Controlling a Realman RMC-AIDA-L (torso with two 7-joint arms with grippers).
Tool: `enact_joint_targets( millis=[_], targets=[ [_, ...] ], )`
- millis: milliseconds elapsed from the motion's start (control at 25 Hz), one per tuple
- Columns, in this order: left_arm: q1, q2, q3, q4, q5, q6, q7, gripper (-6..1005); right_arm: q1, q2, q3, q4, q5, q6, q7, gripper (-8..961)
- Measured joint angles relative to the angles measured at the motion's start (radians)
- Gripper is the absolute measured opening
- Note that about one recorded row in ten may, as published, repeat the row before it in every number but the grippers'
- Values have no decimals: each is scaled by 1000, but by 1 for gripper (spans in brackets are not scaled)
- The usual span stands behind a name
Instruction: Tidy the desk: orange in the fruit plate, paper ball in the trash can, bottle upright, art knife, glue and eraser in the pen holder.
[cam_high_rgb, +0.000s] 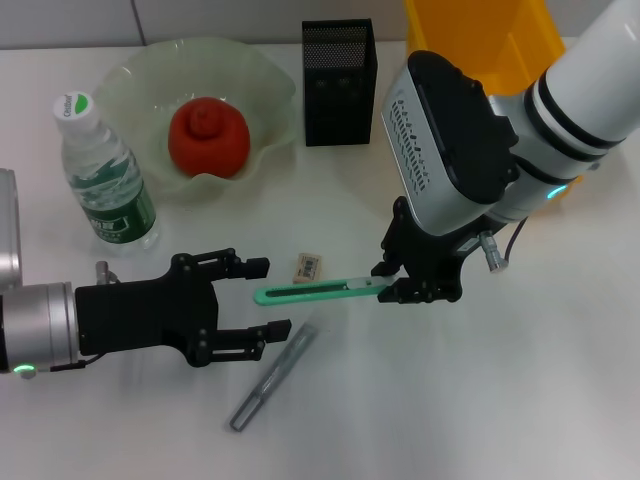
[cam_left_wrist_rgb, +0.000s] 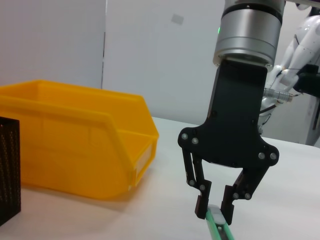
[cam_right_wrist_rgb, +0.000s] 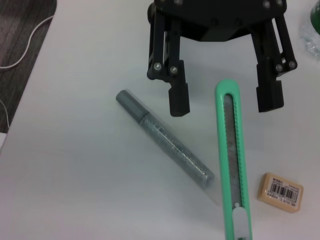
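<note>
My right gripper is shut on one end of the green art knife, which lies level and points toward my left arm. The knife's far tip sits between the spread fingers of my open left gripper. The left wrist view shows the right gripper pinching the knife. The right wrist view shows the knife, the open left gripper, the grey glue stick and the eraser. The glue stick and the eraser lie on the table. The bottle stands upright. The orange is in the fruit plate. No paper ball is in view.
The black mesh pen holder stands at the back centre, also in the left wrist view. A yellow bin is at the back right, behind my right arm, and shows in the left wrist view.
</note>
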Motion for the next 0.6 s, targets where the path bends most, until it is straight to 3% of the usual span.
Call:
enact_joint_targets(
  millis=[600],
  targets=[
    [-20,-3,-6,-27,-5,-7,21,711,1,0,0,0,0,3,2,180]
  ],
)
